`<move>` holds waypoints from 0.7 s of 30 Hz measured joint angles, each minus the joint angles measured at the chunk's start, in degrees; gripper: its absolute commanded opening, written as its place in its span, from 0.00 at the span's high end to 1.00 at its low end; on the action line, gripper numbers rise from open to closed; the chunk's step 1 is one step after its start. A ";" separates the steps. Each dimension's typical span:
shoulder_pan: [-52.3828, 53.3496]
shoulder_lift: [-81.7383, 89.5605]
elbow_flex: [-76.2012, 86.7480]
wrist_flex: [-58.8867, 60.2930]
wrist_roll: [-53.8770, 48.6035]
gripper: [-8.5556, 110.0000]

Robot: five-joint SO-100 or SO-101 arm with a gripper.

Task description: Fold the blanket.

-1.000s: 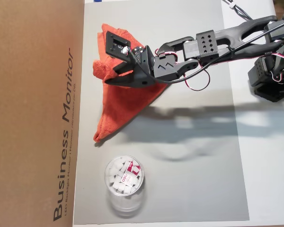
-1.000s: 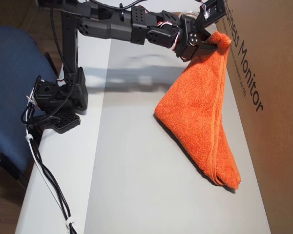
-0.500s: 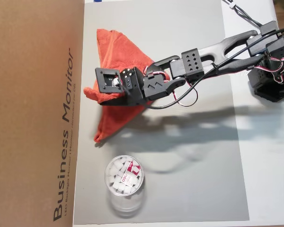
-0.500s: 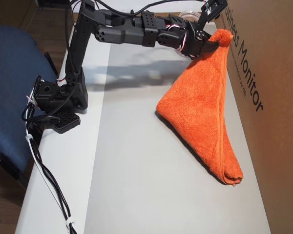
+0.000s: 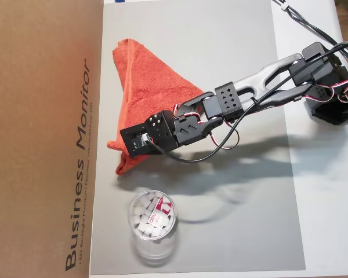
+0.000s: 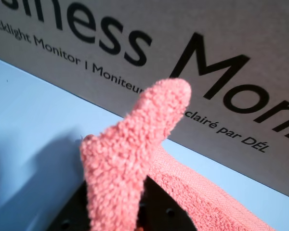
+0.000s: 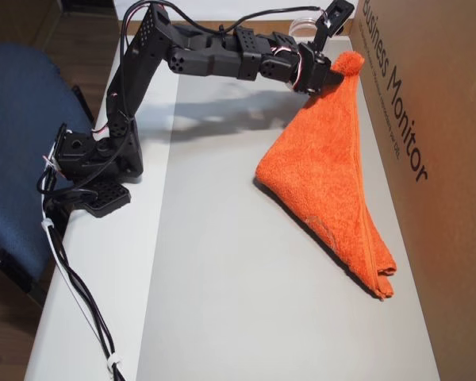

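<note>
Your gripper (image 7: pixel 339 67) is pinched on one corner of the blanket (image 7: pixel 333 182) and holds that corner raised off the worktop (image 7: pixel 222 302). In an overhead view the pinched corner sits at the upper right of the frame, close to the cardboard box (image 7: pixel 436 119), and the cloth slopes down from it to a folded tip at the lower right. In an overhead view the blanket (image 5: pixel 148 87) occupies the upper left part of the grey mat (image 5: pixel 232 58), forming a long triangular shape whose top corner lies near the box edge (image 5: pixel 46 116). There the gripper (image 5: pixel 123 152) is at the lower left end of the cloth, just beside the box.

In the wrist view you see a tuft of orange terry cloth (image 6: pixel 135 144) standing up between the dark jaws at the bottom centre of the frame, with the printed face of the box (image 6: pixel 207 57) behind it. The rest of the cloth runs off to the lower right.

A clear plastic cup (image 5: pixel 152 223) filled with small white pieces stands on the mat at the lower left of that overhead view, below the blanket and apart from it. The arm base (image 7: pixel 95 171) is clamped at the left edge of the worktop, with cables (image 7: pixel 79 294) trailing toward the bottom of the frame.
</note>
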 measured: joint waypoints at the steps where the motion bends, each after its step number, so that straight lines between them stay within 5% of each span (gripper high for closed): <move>1: -0.09 -0.09 0.00 0.00 -0.44 0.93; 21: -0.18 -4.13 -0.09 0.00 -11.69 0.93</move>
